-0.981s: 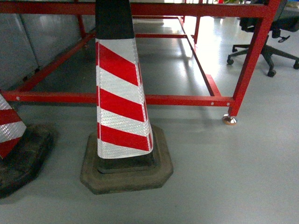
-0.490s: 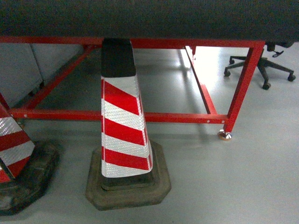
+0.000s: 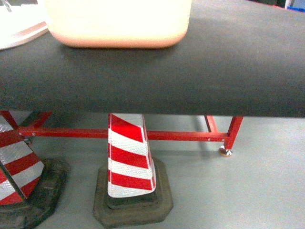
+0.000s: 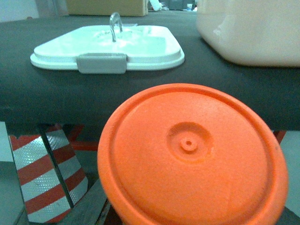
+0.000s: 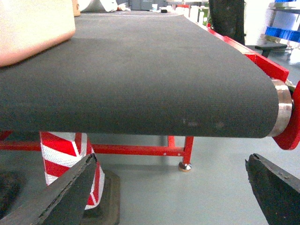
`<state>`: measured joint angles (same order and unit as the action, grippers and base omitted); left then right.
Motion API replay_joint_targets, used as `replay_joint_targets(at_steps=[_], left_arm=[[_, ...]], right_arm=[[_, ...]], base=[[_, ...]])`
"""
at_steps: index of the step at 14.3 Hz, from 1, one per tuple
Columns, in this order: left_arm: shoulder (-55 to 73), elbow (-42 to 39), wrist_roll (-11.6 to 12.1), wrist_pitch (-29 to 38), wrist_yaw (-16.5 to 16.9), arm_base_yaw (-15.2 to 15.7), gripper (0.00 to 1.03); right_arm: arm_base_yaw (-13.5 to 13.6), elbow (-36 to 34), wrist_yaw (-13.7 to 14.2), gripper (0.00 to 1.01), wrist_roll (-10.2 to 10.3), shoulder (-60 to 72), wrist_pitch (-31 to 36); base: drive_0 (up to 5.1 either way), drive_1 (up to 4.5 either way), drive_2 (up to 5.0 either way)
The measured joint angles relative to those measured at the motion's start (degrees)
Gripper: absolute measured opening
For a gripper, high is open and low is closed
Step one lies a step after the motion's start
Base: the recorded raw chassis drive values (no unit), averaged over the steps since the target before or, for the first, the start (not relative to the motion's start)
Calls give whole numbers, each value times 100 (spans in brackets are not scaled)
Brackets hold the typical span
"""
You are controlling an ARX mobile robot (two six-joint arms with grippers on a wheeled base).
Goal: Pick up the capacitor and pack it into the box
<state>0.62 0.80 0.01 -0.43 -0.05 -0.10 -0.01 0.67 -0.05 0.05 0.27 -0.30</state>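
Rising view: the head camera now looks across the edge of a black conveyor belt (image 3: 200,81), the surface for this task; half a second ago only its underside edge showed at the top, and a second ago only the red frame (image 3: 143,135) and floor were in sight.
Head view, box: the pale pink box (image 3: 116,24) has come into sight at the top left, standing on the surface near its front edge; its inside is hidden from this angle.
Head view, lid: a sliver of the white lid (image 3: 19,31) shows just left of the box.
Head view, below: a red and white traffic cone (image 3: 129,160) stands under the belt, with a second one at the far left.
Left wrist view: the lid lies flat on the surface, grey latch (image 4: 101,63) facing the camera, the box to its right and apart from it.
Left wrist view, near: an orange round disc (image 4: 192,159), the capacitor, fills the foreground; the left tool grips it.
Right wrist view: the right tool (image 5: 173,187) hangs below the belt edge, jaws spread wide with nothing between them.
Capacitor: the orange disc in the left wrist view.
Meaning: the workspace has only just been brought into sight, but picking has already begun.
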Motion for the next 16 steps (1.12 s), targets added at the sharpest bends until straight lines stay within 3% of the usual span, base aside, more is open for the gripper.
replay_joint_targets(at_steps=[16], left_arm=[[0,0,2,7,2,0,44]], right_arm=[[0,0,4,98,11,0,-2]], base=[[0,0,0]])
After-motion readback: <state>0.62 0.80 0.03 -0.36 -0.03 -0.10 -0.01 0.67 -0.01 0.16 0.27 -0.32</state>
